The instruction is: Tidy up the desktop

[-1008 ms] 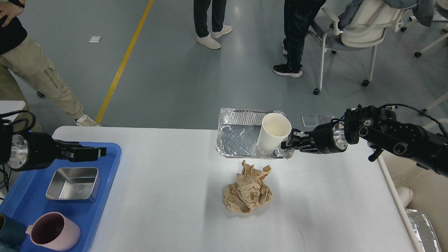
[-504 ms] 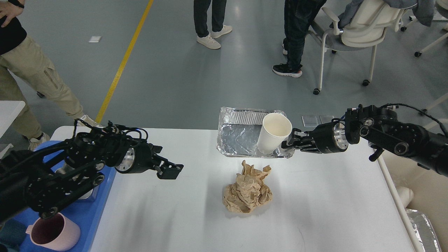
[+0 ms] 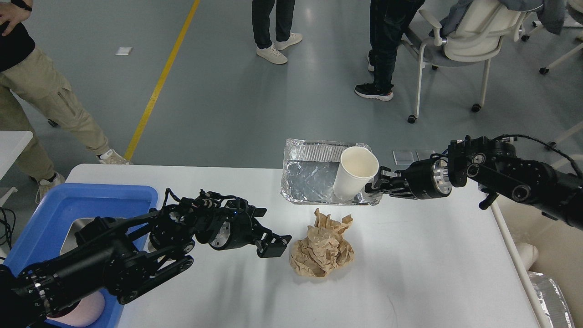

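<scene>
The white desktop (image 3: 432, 273) holds a crumpled ball of brown paper (image 3: 323, 248) near its middle. My left gripper (image 3: 272, 229) is open, low over the table, just left of the paper and apart from it. A foil tray (image 3: 309, 177) with an upright white paper cup (image 3: 353, 175) in its right part is at the far edge. My right gripper (image 3: 376, 187) comes in from the right and is shut on the tray's right rim beside the cup.
A blue bin (image 3: 50, 214) at the left edge holds a steel container (image 3: 82, 225) and a pink cup (image 3: 86, 312), mostly hidden by my left arm. A cream bin (image 3: 546, 241) with foil in it stands right of the table. People and a chair (image 3: 469, 41) are beyond.
My left arm swung from above the blue bin rightward across the table to just left of the brown paper. The right gripper, tray and cup barely moved.
</scene>
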Tool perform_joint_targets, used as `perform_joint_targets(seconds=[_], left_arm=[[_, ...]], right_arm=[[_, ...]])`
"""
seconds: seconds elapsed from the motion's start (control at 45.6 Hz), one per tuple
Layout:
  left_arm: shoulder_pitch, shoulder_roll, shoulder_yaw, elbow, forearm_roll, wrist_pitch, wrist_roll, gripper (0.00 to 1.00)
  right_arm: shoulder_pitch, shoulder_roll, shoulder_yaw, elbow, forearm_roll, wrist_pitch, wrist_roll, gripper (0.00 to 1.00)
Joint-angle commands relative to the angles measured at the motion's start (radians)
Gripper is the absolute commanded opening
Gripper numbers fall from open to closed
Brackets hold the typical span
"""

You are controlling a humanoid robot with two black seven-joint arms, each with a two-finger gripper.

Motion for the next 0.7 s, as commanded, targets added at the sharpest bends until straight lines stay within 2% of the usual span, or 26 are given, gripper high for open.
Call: perform_joint_targets(seconds=[0.0, 0.307, 0.68], left_arm=[[-0.001, -0.057, 0.001, 0.058, -0.002, 0.027, -0.002, 0.97], [0.008, -0.185, 0.002, 0.170, -0.015, 0.088, -0.002, 0.97], [0.054, -0.229, -0.001, 0.293, -0.066, 0.146, -0.011, 0.97]], right_arm=[[0.000, -0.004, 0.000, 0.013, 0.001, -0.007, -0.001, 0.00], [-0.002, -0.007, 0.000, 0.022, 0.001, -0.011, 0.001, 0.00], [-0.003, -0.008, 0.000, 0.033, 0.001, -0.013, 0.001, 0.00]])
